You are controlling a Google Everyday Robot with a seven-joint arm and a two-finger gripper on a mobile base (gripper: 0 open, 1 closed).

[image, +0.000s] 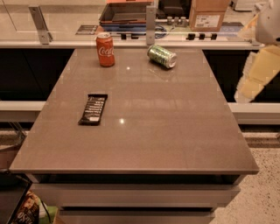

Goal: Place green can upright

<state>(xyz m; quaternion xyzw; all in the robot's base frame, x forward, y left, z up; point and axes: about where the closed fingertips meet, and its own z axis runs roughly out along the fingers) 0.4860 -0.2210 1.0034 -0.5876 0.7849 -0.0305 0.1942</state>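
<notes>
Green can (162, 56) — on its side on the far part of the glossy grey-brown tabletop (175, 144), well to the left of the gripper (253, 78) and clear of it. Silver end turned toward the near right, body slanting from far left to near right, pale markings along the green side. Faint reflection on the surface just in front.

Gripper — out past the table's right edge, pale yellow and white, hanging in the air beside the table at about the level of the can in the view. Touching neither the table nor any object on it. Released or clenched: released.

Red Coca-Cola can (105, 49): upright, farther left of the gripper than the green can, near the table's far edge, well apart from the green can.

Dark-wrapped candy bar (92, 109): flat on the tabletop, farthest left of the gripper among the three objects and nearer the camera than both cans, long side running roughly far to near.

Beyond the table, a pale counter (65, 43) across the back. On it, up and to the left of the gripper, a cardboard box (209, 15); farther left again, a dark tray (127, 13). Below the gripper, at the lower right, speckled floor (267, 183).
</notes>
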